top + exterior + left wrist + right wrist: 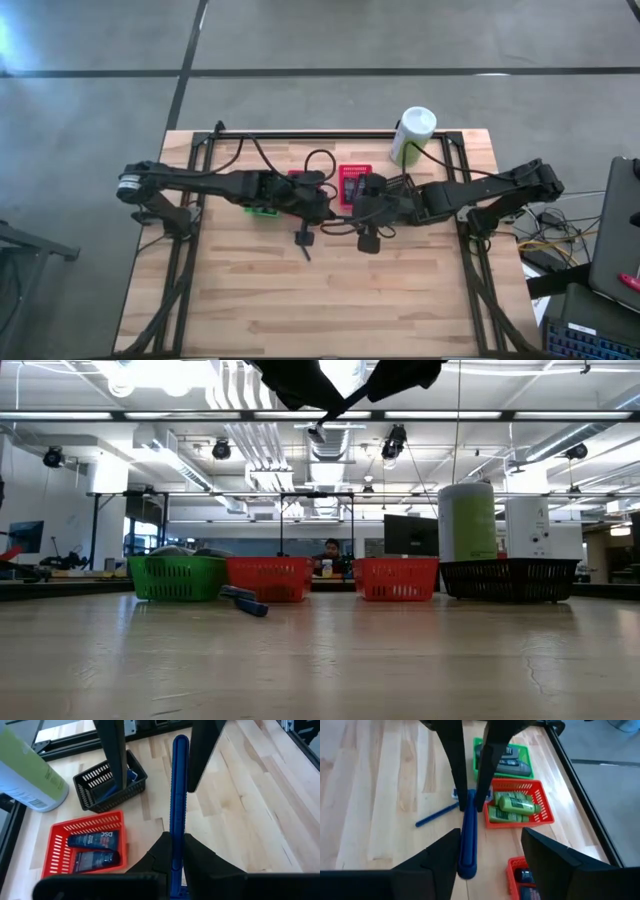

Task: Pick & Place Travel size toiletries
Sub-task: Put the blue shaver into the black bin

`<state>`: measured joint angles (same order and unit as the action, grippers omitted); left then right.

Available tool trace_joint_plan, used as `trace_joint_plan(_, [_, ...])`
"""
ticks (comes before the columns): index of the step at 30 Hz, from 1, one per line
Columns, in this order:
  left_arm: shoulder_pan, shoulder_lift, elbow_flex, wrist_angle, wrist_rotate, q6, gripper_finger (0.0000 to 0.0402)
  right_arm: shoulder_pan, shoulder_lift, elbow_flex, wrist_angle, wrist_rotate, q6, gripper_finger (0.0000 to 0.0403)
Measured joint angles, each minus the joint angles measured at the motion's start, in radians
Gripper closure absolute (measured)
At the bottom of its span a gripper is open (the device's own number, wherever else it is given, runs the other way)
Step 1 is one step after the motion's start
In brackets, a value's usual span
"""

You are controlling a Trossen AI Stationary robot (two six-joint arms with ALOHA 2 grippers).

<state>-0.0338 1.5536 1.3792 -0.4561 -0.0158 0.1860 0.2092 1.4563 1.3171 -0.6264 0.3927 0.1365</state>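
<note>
A blue razor-like stick (pixel 176 795) hangs above the table's middle, with my left gripper (pixel 172 845) shut on it. My right gripper (pixel 490 837) is open, its fingers standing on either side of the stick's free end (pixel 467 865) without touching it. In the high view the two grippers, left (pixel 330 208) and right (pixel 352 212), meet above the baskets. A second blue stick (pixel 437 815) lies flat on the wood nearby. Green tubes fill a red basket (pixel 520 810), and dark flat tubes lie in another red basket (pixel 87 850). My left gripper pinches the blue stick between its two fingers near one end (pixel 173 862). The stick runs on past the fingertips, roughly in line with them, toward my right gripper. It is lifted clear of the table.
A green basket (pixel 502 757) holds grey bottles. A black basket (pixel 110 782) holds blue sticks. The white-and-green canister (pixel 413 135) stands at the table's far right. Bare wood spreads over the near half of the table (pixel 330 300).
</note>
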Motion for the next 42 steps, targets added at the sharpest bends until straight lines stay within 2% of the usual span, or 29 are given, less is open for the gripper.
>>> trace_joint_plan(15, [0.0, -0.001, 0.0, 0.002, -0.01, 0.001, 0.0371, 0.0, -0.006, -0.01, -0.005, -0.012, 0.05, 0.0265])
trace_joint_plan(20, [0.0, -0.001, 0.0, 0.003, -0.009, 0.001, 0.0371, 0.0, -0.006, -0.01, -0.003, -0.056, 0.056, 0.0295])
trace_joint_plan(31, [0.001, 0.0, -0.002, 0.007, -0.009, 0.003, 0.0367, 0.0, -0.006, -0.01, 0.002, -0.061, 0.076, 0.0362])
trace_joint_plan(35, [-0.001, 0.0, -0.006, 0.022, -0.008, 0.004, 0.0332, 0.0, -0.008, -0.01, -0.008, -0.061, 0.095, 0.0369])
trace_joint_plan(42, [-0.002, 0.0, -0.006, 0.022, -0.015, -0.001, 0.0225, 0.0, -0.008, -0.01, -0.101, -0.028, 0.194, 0.0368])
